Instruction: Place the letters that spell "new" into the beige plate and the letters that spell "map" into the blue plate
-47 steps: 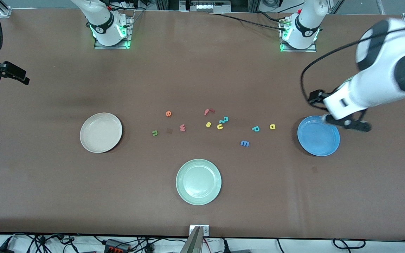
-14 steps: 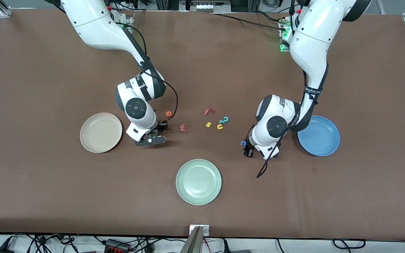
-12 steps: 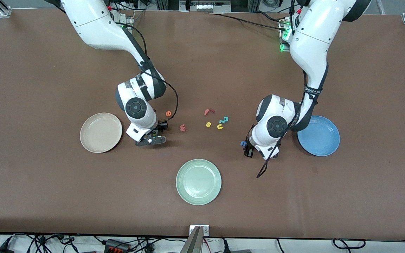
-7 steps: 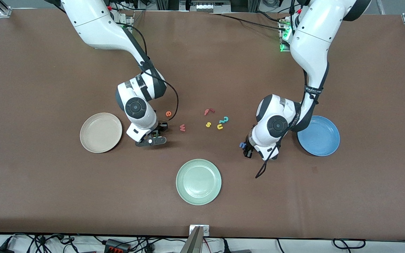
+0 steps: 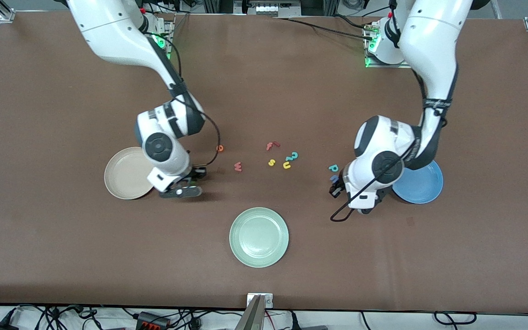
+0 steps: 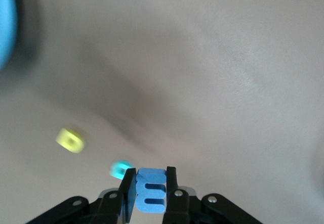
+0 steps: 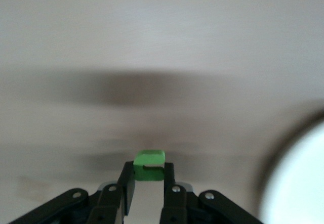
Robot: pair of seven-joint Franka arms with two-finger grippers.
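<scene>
Wide brown table (image 5: 264, 284), cables (image 5: 154, 318) strewn along its near edge.

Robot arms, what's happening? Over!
Left end effector shut on blue m. Right end effector shut on green n. Both plates bare. Nothing blocking.

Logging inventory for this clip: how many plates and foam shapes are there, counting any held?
Plates: 3 (beige plate, pale green plate, blue plate)
Foam shapes on the table: at least 9 (orange e, red-pink w, red f, dark red shape, yellow s, yellow u, teal 2, teal p, yellow a)
Foam shapes held: 2 (blue m in left tool, green n in right tool)
Total: at least 14
</scene>
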